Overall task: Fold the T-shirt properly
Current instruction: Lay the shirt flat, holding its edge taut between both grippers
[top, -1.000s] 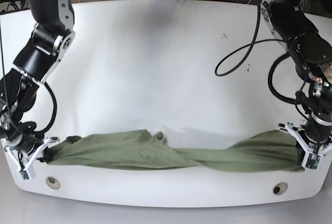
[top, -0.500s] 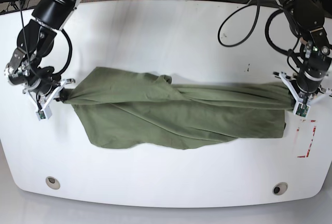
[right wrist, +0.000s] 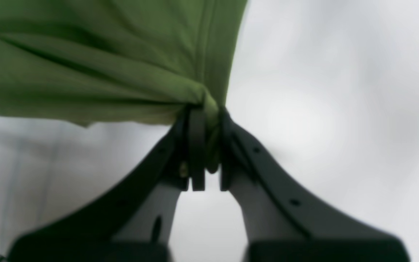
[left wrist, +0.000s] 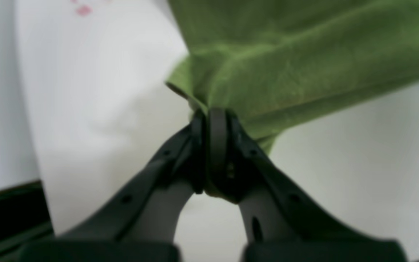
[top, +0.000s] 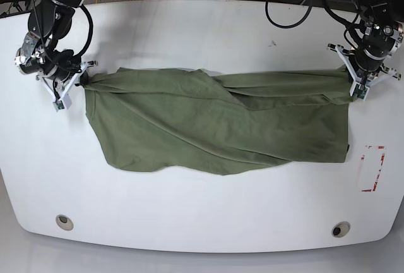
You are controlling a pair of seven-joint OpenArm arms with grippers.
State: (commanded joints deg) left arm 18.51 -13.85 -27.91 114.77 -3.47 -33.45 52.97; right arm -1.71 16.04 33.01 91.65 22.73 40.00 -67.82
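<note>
While spread on table (top: 189,216), T-shirt (top: 214,124) pinched at both ends, jaws closed

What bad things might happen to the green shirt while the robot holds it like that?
1. Each gripper, left and right, pinches only a small bunched bit of the T-shirt, so a corner might slip out if pulled hard.
2. The cloth is twisted and creased across its middle, so it may land wrinkled, giving a crooked fold.
3. Its lower edge lies uneven on the table.

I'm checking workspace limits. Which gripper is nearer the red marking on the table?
Left gripper, just above the red marking; right gripper is across the table.
</note>
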